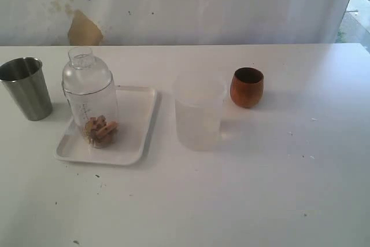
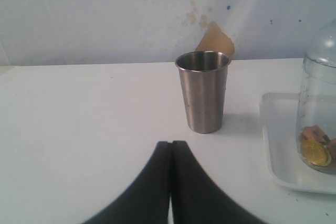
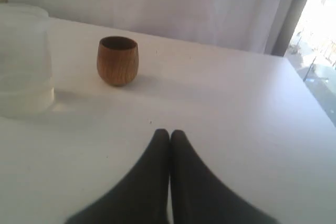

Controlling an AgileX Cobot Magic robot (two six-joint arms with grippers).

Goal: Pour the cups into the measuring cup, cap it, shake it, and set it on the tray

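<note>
The steel tumbler (image 1: 26,88) (image 2: 203,91) stands upright on the table left of the white tray (image 1: 136,134) (image 2: 275,145). On the tray stands the clear measuring cup (image 1: 92,111) (image 2: 318,124) with its domed top on and brown and gold bits at the bottom. The wooden cup (image 1: 247,87) (image 3: 117,60) stands upright at centre right. My left gripper (image 2: 170,143) is shut and empty, some way short of the tumbler. My right gripper (image 3: 169,131) is shut and empty, short of the wooden cup. Neither gripper shows in the exterior view.
A frosted translucent plastic cup (image 1: 199,113) (image 3: 23,59) stands between the tray and the wooden cup. A white wall with a torn brown patch (image 1: 85,28) runs behind the table. Bright window light (image 3: 320,51) lies past the table's right end.
</note>
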